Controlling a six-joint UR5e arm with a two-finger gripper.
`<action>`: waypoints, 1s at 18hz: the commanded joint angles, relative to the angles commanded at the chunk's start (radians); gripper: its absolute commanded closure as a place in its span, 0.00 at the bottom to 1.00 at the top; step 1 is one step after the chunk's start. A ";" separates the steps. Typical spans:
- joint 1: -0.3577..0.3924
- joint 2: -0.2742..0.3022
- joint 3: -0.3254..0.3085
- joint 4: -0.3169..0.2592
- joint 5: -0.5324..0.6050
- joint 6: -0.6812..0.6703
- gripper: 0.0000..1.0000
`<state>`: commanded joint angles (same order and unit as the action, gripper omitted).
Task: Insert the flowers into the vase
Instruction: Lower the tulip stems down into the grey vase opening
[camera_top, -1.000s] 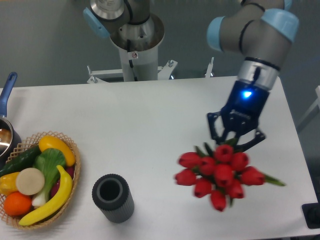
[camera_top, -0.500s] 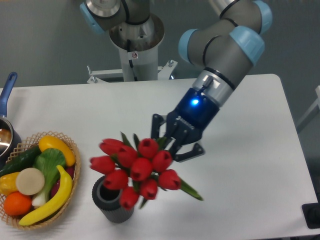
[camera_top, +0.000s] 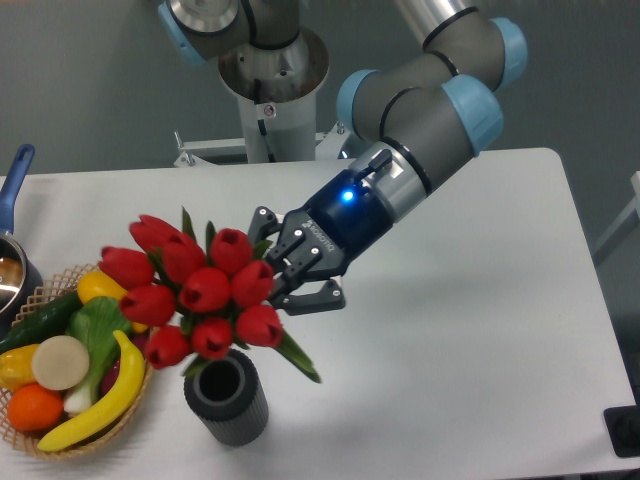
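Observation:
The flowers (camera_top: 195, 285), a tight bunch of red tulip buds with green leaves, hang in the air above and slightly left of the vase (camera_top: 226, 396). The bunch lies tilted, buds to the left, a green stem end pointing down right past the vase's rim. My gripper (camera_top: 285, 272) reaches in from the right and is shut on the flowers' stems just behind the buds. The vase is a small dark grey ribbed cylinder standing upright near the table's front edge, its opening showing.
A wicker basket (camera_top: 140, 385) with a banana, cucumber, orange and other produce sits at the left, close to the vase; the buds overlap its upper rim. A metal pot with a blue handle (camera_top: 14, 185) stands at the far left edge. The arm's base (camera_top: 272, 90) rises at the back.
The gripper has carried the flowers leftward from the right side of the table, and the bunch, still lying with buds leftward, is now above the vase and basket edge.

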<state>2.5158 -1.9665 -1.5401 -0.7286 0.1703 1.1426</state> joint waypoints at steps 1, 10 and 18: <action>-0.012 -0.014 0.003 0.000 -0.002 0.015 0.79; -0.034 -0.078 0.046 -0.002 -0.101 0.028 0.79; -0.037 -0.130 0.091 -0.002 -0.124 0.029 0.79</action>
<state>2.4789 -2.0969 -1.4496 -0.7302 0.0460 1.1720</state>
